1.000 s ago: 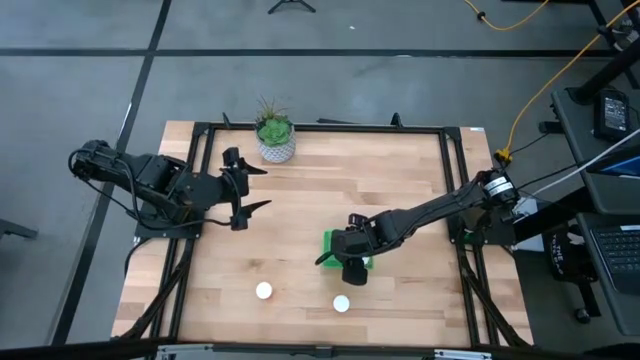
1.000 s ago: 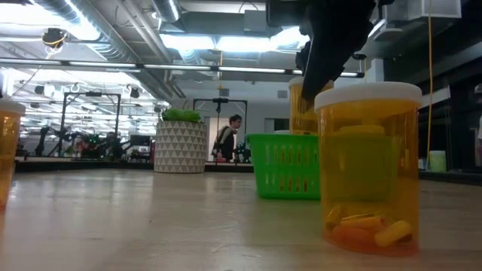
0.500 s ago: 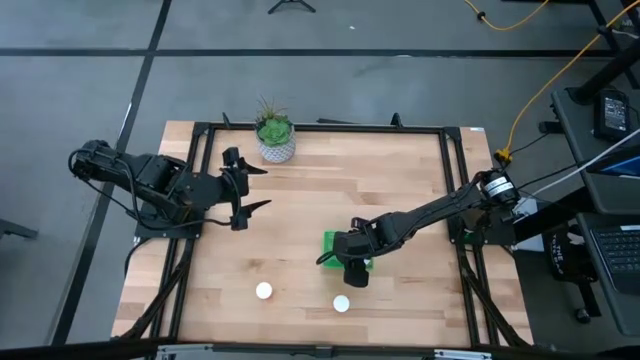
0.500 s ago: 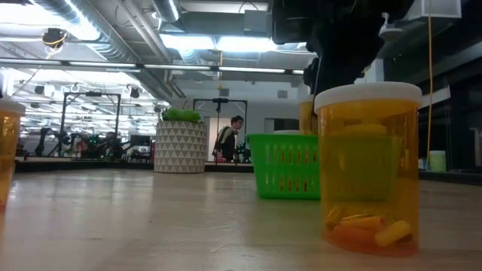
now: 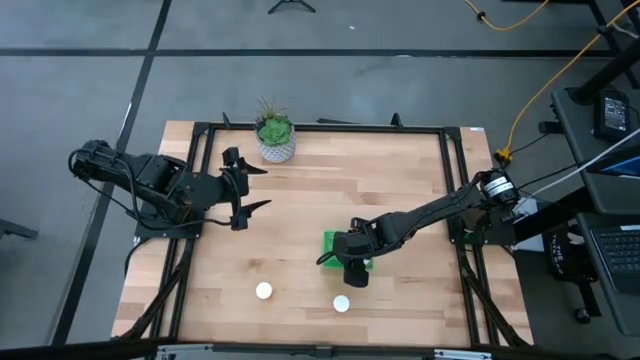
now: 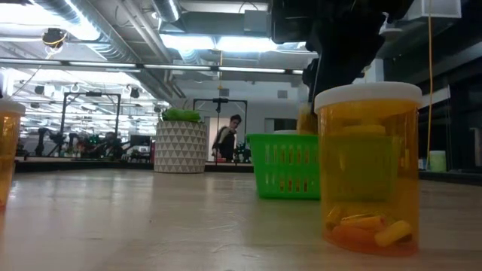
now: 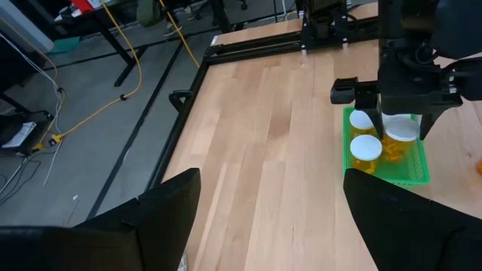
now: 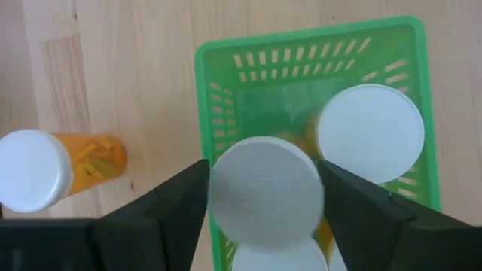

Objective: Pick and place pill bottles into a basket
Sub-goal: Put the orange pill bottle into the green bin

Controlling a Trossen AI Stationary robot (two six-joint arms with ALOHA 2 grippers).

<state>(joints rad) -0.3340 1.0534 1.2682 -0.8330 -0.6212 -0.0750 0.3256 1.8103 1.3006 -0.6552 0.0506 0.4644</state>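
**Light, slick little bottles: pinch just under the cap**

Right gripper (image 8: 263,197) is over the basket (image 8: 226,68), mid-table toward the front edge, fingers spread either side of a pill bottle (image 8: 265,188), w/ slim gaps, so not clamped imo. Three more bottles inside. Left gripper (image 5: 243,187) waits open by the left edge. Rigid plastic, prob tips easily.

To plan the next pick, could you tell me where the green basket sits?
In the high view the basket lies right of the table's centre, under the right gripper.
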